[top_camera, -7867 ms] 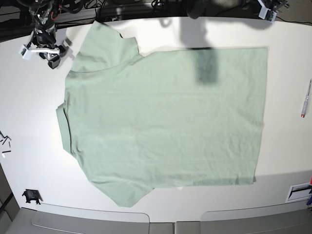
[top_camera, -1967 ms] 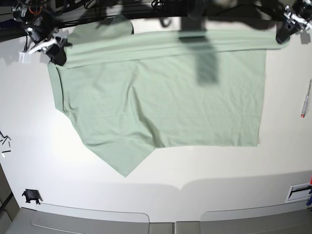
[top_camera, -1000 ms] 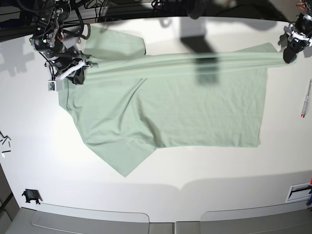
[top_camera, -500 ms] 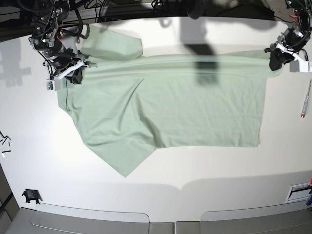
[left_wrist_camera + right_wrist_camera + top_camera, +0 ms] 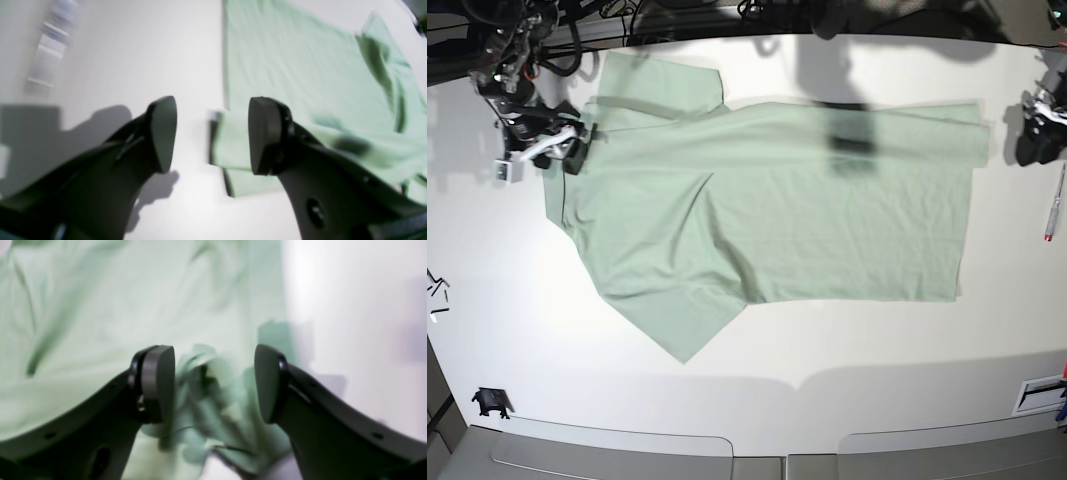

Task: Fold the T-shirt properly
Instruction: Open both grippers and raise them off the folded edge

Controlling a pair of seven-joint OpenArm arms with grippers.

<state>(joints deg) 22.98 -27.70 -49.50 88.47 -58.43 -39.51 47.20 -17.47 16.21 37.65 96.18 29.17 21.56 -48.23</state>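
- T-shirt [image 5: 767,200] spread flat on the white table [image 5: 847,350], one long edge doubled over.
- Left gripper [image 5: 211,135] agape, empty, beside the hem corner.
- Right gripper [image 5: 213,383] agape over bunched cloth (apparently released; view blurred).
- Next: regrasp for the following fold.

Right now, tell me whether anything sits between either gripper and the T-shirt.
Nothing visible does. The right gripper is open directly over bunched T-shirt cloth; the left gripper is open at its corner, with bare table only on the other side.

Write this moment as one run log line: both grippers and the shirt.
left gripper: open, off the hem | right gripper: open over bunched cloth | T-shirt: flat on table, top edge folded over
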